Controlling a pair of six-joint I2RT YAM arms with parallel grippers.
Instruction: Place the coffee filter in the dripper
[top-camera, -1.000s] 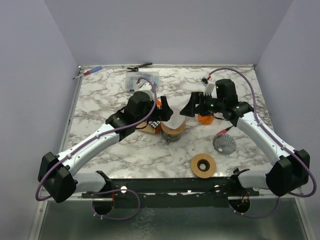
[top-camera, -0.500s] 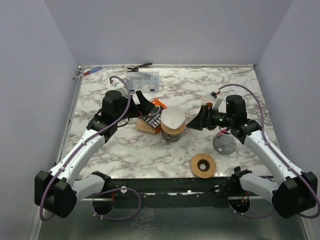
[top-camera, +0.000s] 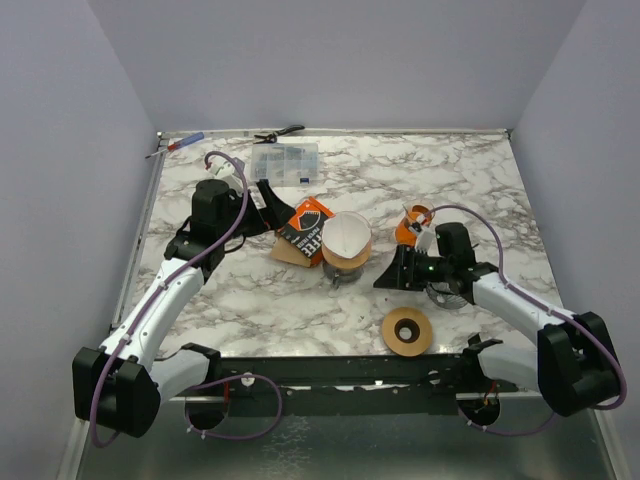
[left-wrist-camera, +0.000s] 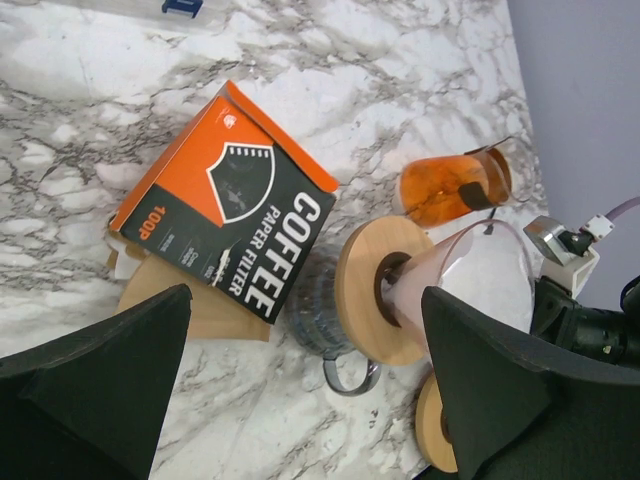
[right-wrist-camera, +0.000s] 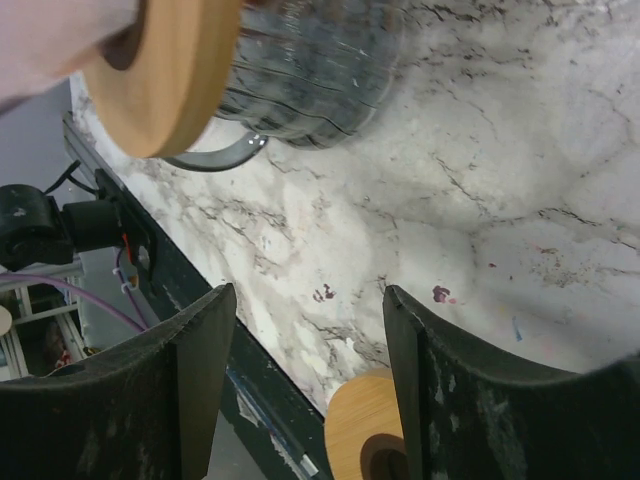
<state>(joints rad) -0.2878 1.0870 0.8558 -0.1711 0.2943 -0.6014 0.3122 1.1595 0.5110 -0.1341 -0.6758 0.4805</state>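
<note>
Filter paper, white and cone-shaped, sits inside the dripper at the centre of the overhead view. The dripper has a wooden collar and stands on a glass cup with a handle. Just left of it an orange and black filter box lies on the marble table. Left gripper, up and left of centre in the overhead view, points toward the box with its jaws spread wide and nothing between them. Right gripper, just right of the dripper and low over the table, also has its jaws apart, with mostly bare marble showing in the gap. An orange cup stands upright to the upper right of the dripper. A wooden ring lies flat at lower centre, near the front edge of the table.
</note>
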